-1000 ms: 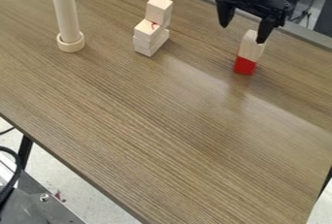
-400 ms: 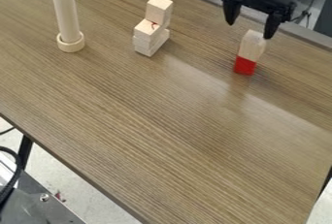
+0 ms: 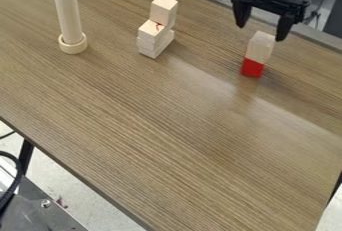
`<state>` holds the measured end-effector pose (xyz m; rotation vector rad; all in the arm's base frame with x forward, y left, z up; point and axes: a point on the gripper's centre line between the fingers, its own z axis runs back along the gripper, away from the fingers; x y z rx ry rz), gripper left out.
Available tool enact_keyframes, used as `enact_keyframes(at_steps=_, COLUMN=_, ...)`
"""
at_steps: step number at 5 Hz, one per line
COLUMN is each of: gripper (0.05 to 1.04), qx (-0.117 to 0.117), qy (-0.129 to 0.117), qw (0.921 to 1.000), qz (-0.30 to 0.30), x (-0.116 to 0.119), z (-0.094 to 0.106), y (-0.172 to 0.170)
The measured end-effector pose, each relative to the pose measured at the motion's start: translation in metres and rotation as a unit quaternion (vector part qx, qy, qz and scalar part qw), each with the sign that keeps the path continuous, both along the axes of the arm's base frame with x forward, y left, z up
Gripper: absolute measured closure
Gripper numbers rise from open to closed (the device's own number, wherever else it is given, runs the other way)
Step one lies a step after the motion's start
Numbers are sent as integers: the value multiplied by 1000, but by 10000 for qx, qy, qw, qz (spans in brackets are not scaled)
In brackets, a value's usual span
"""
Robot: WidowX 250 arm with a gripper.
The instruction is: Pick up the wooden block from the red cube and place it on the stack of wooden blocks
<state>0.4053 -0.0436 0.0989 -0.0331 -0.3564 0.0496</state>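
Three groups of wooden pieces on a brown wood-grain table (image 3: 167,125), my gripper (image 3: 261,33) at the upper right.
Item one: a pale wooden block, upright on a red block (image 3: 252,68), on the table's right side; I have the black fingers spread apart, close by its upper end. Item two: a stepped stack of pale wooden blocks (image 3: 152,42), upper middle, a small red mark on it. Item three: a pale wooden cylinder (image 3: 69,15), upright in a round wooden ring (image 3: 73,47), upper left.
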Motion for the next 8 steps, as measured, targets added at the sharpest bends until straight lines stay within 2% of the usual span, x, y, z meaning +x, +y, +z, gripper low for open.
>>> enact_keyframes(at_steps=1, gripper=83, qx=62, qy=146, qw=9999, qz=44, x=0, z=-12, y=2)
enact_keyframes(at_steps=2, gripper=83, qx=110, qy=69, qw=9999, qz=31, x=3, z=-16, y=2)
enact_keyframes(at_steps=3, gripper=133, qx=99, qy=146, qw=9998, qz=30, x=3, z=-24, y=-1)
enact_keyframes(at_steps=4, gripper=415, qx=-20, qy=223, qw=9997, qz=130, x=2, z=-29, y=-4)
enact_keyframes(at_steps=5, gripper=520, qx=-13, qy=160, qw=9997, qz=156, x=4, z=-28, y=-1)
enact_keyframes(at_steps=6, gripper=520, qx=-134, qy=167, qw=9994, qz=269, x=5, z=-28, y=4)
enact_keyframes(at_steps=7, gripper=520, qx=-306, qy=-50, qw=9987, qz=399, x=5, z=-1, y=25)
enact_keyframes(at_steps=8, gripper=521, qx=-276, qy=9, qw=9981, qz=549, x=-8, z=19, y=45)
